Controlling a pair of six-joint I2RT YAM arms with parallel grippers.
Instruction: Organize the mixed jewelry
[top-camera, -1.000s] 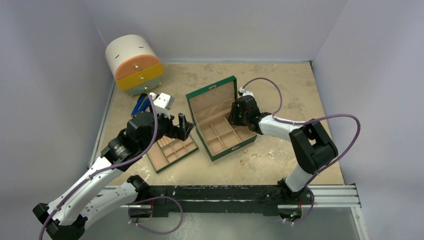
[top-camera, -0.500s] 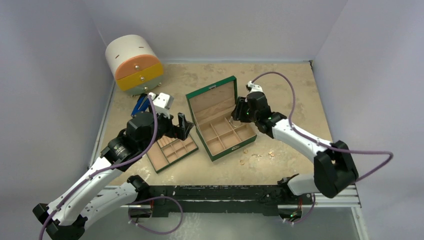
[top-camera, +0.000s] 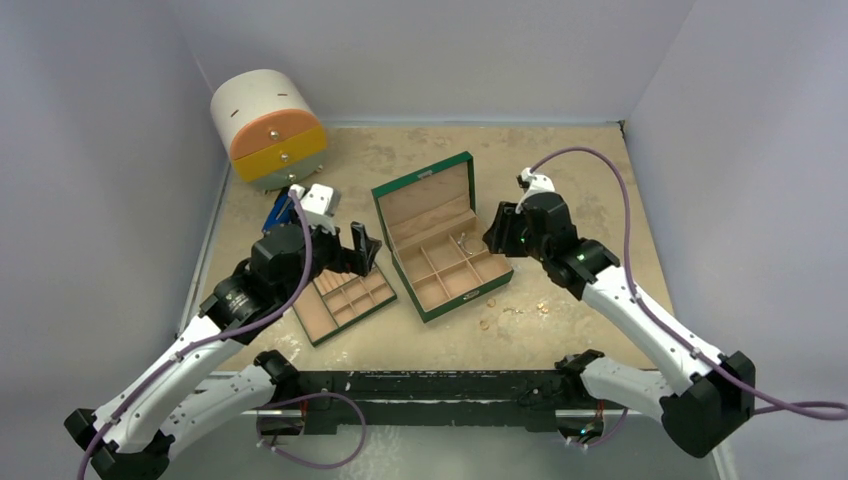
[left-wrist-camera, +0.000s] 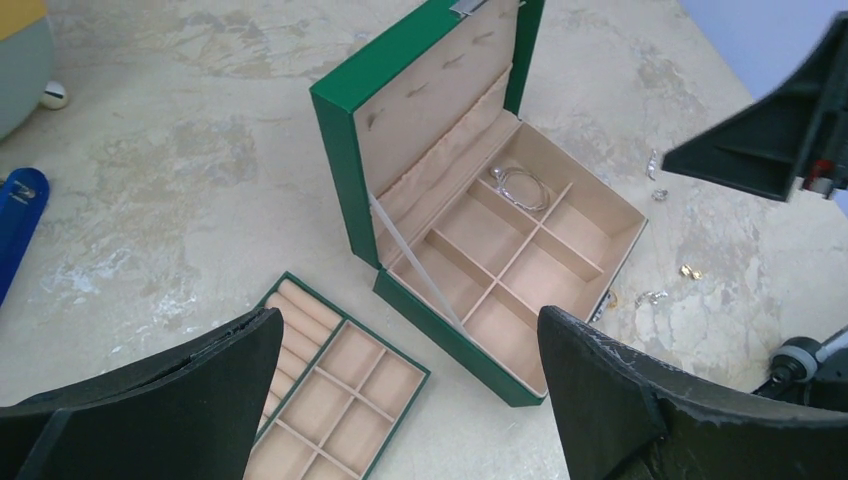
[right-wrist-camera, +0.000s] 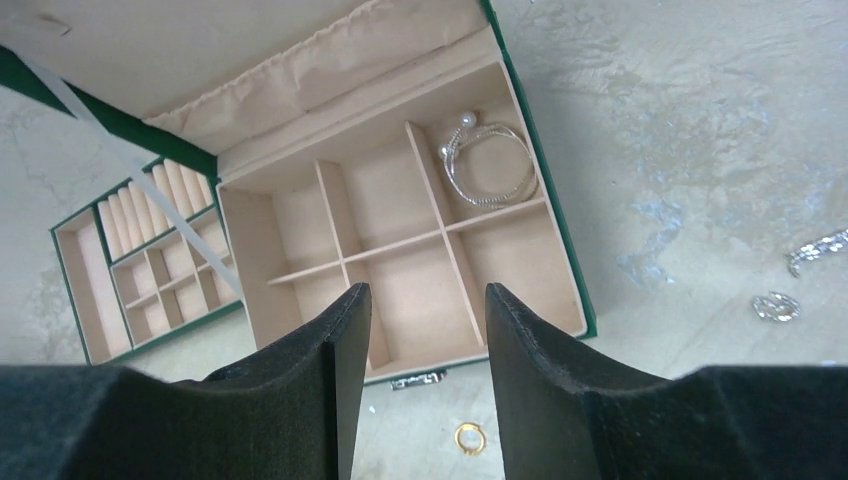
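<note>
- The left gripper (left-wrist-camera: 408, 318) is spread as wide as it goes and holds nothing. It hangs above the table (top-camera: 590, 180) between the middle and the left edge, over the loose tray (top-camera: 345, 300).
- The right gripper (right-wrist-camera: 428, 292) has its fingers (right-wrist-camera: 330, 370) partly apart, and the gap between them is bare. It has hold of nothing. In the top view it hovers just off the right side of the green box (top-camera: 440, 240), tilted toward it.
- The green box sits at the middle of the table with its lid propped up. Inside is a grid of small tan compartments.
- A silver bracelet (right-wrist-camera: 490, 165) with a pearl-like bead lies in the grid compartment at the box's far right corner, next to the lid's hinge. The other compartments visible from the right wrist camera hold nothing.
- The tray, green-rimmed with tan dividers and a row of ring rolls, lies flat just left of the box, toward the near edge.
- Several tiny gold pieces (top-camera: 490, 322) are scattered on the table between the box's near corner and the near edge, to the right of centre.
- One small gold ring (right-wrist-camera: 468, 437) lies on the table just in front of the box wall.
- Two small silver bits (right-wrist-camera: 775, 305) rest on the table right of the box.
- A round drawer unit (top-camera: 268, 128) stands in the far left corner.
- A blue-handled tool (top-camera: 278, 212) lies near the drawer unit by the left edge.
</note>
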